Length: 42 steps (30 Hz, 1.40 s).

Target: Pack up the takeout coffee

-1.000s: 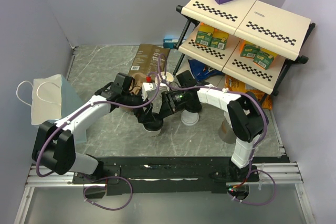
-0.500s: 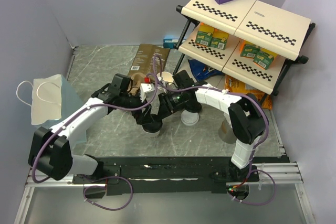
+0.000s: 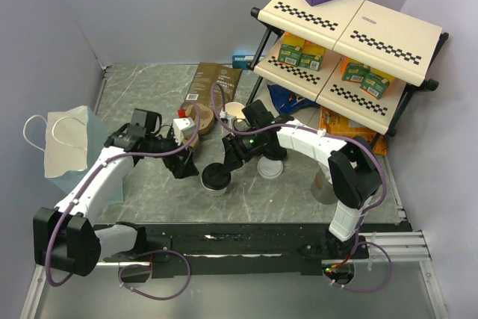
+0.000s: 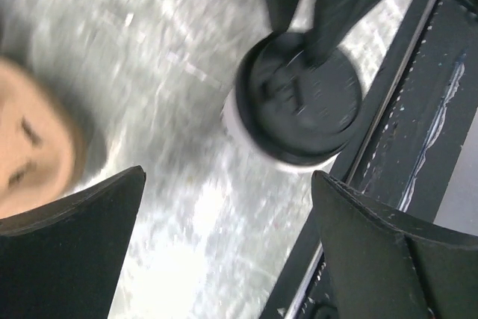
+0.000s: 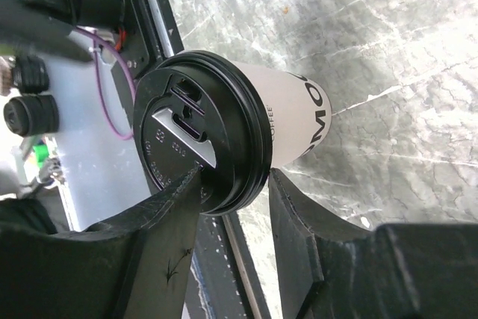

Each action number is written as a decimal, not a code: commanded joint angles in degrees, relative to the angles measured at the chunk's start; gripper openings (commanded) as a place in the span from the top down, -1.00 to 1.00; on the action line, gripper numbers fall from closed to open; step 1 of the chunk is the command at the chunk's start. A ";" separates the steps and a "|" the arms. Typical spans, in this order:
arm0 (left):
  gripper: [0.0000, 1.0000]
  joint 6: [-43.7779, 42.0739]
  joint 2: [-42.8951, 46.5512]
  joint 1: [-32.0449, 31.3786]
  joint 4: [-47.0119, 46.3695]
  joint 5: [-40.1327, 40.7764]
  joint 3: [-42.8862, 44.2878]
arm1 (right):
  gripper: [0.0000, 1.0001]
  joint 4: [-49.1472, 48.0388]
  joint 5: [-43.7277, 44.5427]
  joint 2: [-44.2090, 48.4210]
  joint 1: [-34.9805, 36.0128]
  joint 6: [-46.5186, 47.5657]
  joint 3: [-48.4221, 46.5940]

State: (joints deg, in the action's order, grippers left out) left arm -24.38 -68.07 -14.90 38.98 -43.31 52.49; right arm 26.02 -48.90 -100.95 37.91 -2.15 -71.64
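Note:
The takeout coffee [image 3: 215, 178] is a white paper cup with a black lid, standing near the table's front edge. It also shows in the right wrist view [image 5: 295, 121] and, blurred, in the left wrist view [image 4: 299, 106]. My right gripper [image 3: 225, 160] [image 5: 235, 175] pinches the lid's rim: one finger lies on the lid's top and the other sits under the rim against the cup wall. To the cup's left, my left gripper [image 3: 183, 163] [image 4: 228, 177] stands wide open, with only bare table between its fingers.
A brown pulp carrier [image 3: 196, 120] and an open white cup [image 3: 235, 112] sit behind the grippers, with another white cup [image 3: 269, 167] on the right. A paper bag [image 3: 71, 143] stands at the far left, a coffee pouch [image 3: 213, 84] behind, a shelf rack [image 3: 351, 35] at the back right.
My left arm has pulled back to the left, away from the lidded cup, with its gripper open. My right gripper has stayed at the lid's rim.

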 commanded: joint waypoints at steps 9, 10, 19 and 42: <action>-0.97 -0.22 -8.47 6.46 4.43 1.30 2.00 | -0.04 2.10 4.95 3.65 3.83 5.23 -4.83; -0.97 -0.58 -9.26 6.37 4.70 1.21 2.52 | -0.06 2.28 5.13 3.39 4.19 5.32 -5.09; -0.96 -3.57 -13.05 6.46 4.26 -0.72 2.79 | -0.20 3.07 7.07 2.42 4.80 6.02 -7.37; -0.99 -11.04 -11.29 6.55 10.67 -16.72 6.04 | -0.20 3.42 8.39 -2.94 5.07 5.49 -11.77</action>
State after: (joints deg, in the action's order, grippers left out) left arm -32.14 -78.65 -8.08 47.13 -54.37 55.90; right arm 29.76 -40.10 -102.04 42.61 3.05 -80.07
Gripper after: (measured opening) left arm 0.994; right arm 0.602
